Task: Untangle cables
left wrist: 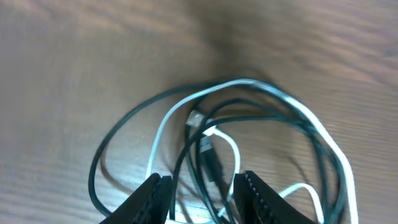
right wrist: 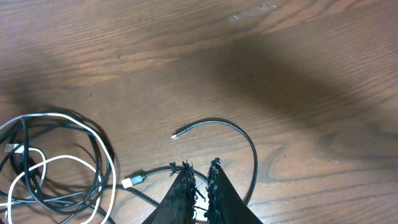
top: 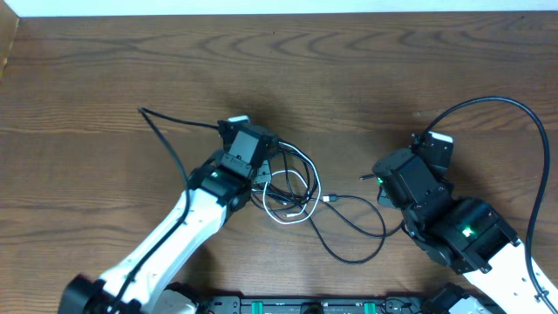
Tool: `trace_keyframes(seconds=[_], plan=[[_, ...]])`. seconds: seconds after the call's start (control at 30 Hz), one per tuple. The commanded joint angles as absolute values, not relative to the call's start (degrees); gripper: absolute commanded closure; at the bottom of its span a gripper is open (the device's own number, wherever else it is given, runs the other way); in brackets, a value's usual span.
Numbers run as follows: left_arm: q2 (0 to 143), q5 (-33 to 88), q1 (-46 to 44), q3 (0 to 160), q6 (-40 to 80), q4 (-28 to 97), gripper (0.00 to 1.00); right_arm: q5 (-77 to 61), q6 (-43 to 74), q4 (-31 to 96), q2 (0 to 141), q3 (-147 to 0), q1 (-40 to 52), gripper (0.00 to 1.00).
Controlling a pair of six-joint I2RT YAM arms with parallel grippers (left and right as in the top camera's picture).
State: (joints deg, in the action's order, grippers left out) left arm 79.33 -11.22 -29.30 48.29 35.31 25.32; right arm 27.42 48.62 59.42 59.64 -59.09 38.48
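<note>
The cables [top: 292, 187] lie tangled in the middle of the table: a white cord [left wrist: 242, 81] looped through black cords [left wrist: 109, 146]. My left gripper [left wrist: 202, 190] hangs right over the knot, its jaws open, with black and white strands lying loosely below the fingers [left wrist: 155, 194]. In the overhead view the left gripper [top: 264, 168] covers the knot's left edge. One black cable [right wrist: 254, 155] leaves the tangle [right wrist: 59, 163], passes a silver plug [right wrist: 127, 182] and curls in a loop. My right gripper [right wrist: 198, 168] is shut above that cable to the right of the knot [top: 377, 177].
The left arm's own wire [top: 170, 124] juts out to the back left, and the right arm's thick wire [top: 488, 100] arches over the back right. The black cable sags in a wide loop [top: 349, 259] toward the front edge. Bare wood [top: 349, 70] lies behind the tangle.
</note>
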Motion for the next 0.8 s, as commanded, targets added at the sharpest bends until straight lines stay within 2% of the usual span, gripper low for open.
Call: trace_keyframes(seconds=[0.0, 0.17, 0.33, 0.57, 0.77], plan=[[82.48, -13.69, -28.38, 48.01, 44.38, 26.22, 0.61, 27.88, 49.23, 59.72, 59.92, -59.57, 38.20, 0.93], [84.23, -14.44, -24.80, 48.01, 51.51, 30.09, 0.61, 27.90, 49.23, 60.77, 59.92, -59.57, 38.17, 0.94], [84.12, -13.45, -22.52, 48.01, 51.77, 30.61, 0.61, 27.92, 49.23, 61.06, 59.92, -59.55, 38.17, 0.94], [84.25, -2.24, -22.46, 47.46, 51.09, 30.61, 0.61, 27.90, 49.25, 60.47, 59.92, -59.55, 38.20, 0.94], [84.25, -2.15, -22.46, 45.06, 51.16, 30.52, 0.61, 27.68, 49.23, 60.95, 59.92, -59.55, 38.17, 0.95]])
